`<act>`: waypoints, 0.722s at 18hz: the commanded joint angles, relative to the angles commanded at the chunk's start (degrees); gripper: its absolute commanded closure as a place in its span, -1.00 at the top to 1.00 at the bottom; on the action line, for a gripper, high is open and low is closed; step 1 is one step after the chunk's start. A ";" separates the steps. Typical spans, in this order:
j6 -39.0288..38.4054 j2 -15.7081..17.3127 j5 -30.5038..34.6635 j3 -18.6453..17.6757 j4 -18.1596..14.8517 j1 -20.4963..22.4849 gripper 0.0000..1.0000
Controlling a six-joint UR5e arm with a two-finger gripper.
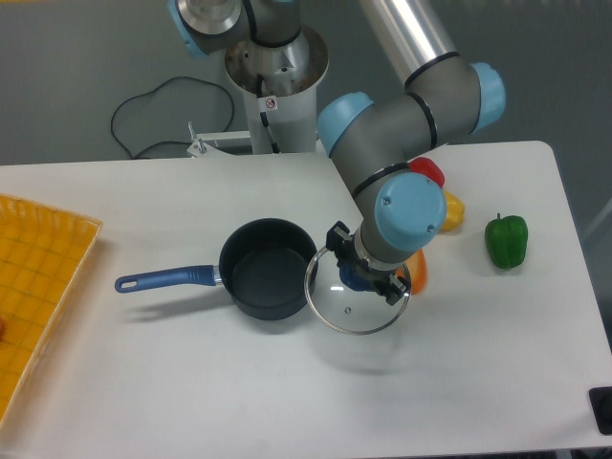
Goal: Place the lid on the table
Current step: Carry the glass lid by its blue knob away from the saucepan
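The round clear glass lid [356, 298] with a metal rim hangs just right of the dark blue saucepan [266, 279], a little above the white table [287, 392]; its shadow falls on the tabletop below it. My gripper [360, 275] points down and is shut on the lid's blue centre knob, which shows between the fingers. The small vent hole shows on the near side of the glass. The saucepan is open and empty, its blue handle pointing left.
A yellow gridded tray [38, 287] lies at the table's left edge. A green pepper [506, 240] stands at the right. Red, yellow and orange items [449, 212] sit behind and beside the arm's wrist. The robot base stands at the back centre.
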 joint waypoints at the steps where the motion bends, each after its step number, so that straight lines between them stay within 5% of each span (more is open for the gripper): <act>1: 0.00 -0.44 0.00 0.09 0.09 0.00 0.04; 13: -1.84 -5.36 -0.61 3.25 4.13 -0.09 0.04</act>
